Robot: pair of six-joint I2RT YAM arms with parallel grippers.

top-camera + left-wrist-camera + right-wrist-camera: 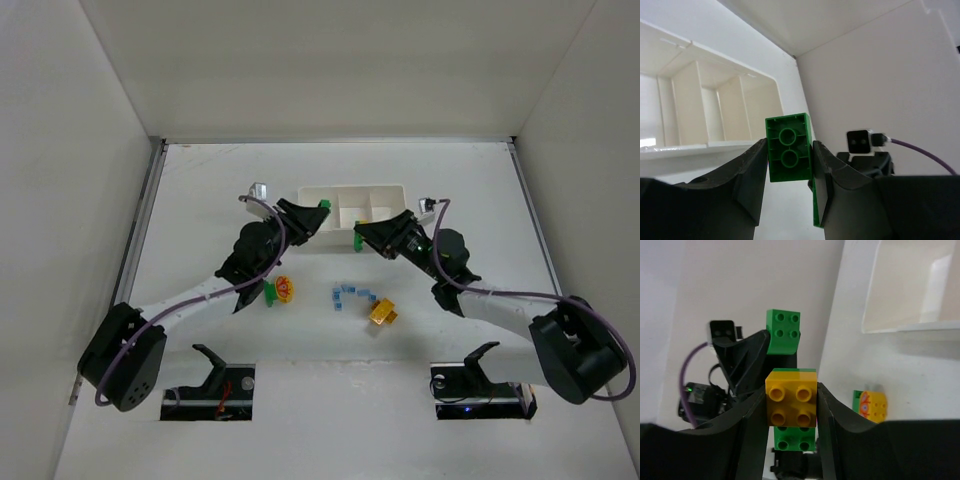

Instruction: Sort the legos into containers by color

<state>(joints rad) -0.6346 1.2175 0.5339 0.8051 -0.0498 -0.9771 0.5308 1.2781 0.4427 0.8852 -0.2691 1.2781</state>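
Note:
My left gripper (316, 214) is shut on a green brick (323, 205) and holds it at the left front of the white three-compartment tray (390, 189). In the left wrist view the green brick (788, 147) sits between the jaws with its underside showing, and the tray (715, 145) is behind on the left. My right gripper (362, 237) is shut on a yellow brick stacked on a green one (791, 405), just in front of the tray's middle. The left arm's green brick (783, 331) also shows in the right wrist view.
On the table in front of the tray lie a yellow-and-green piece (280, 291), several small light blue bricks (350, 293) and a yellow-orange brick (382, 313). The two grippers are close together. White walls enclose the table.

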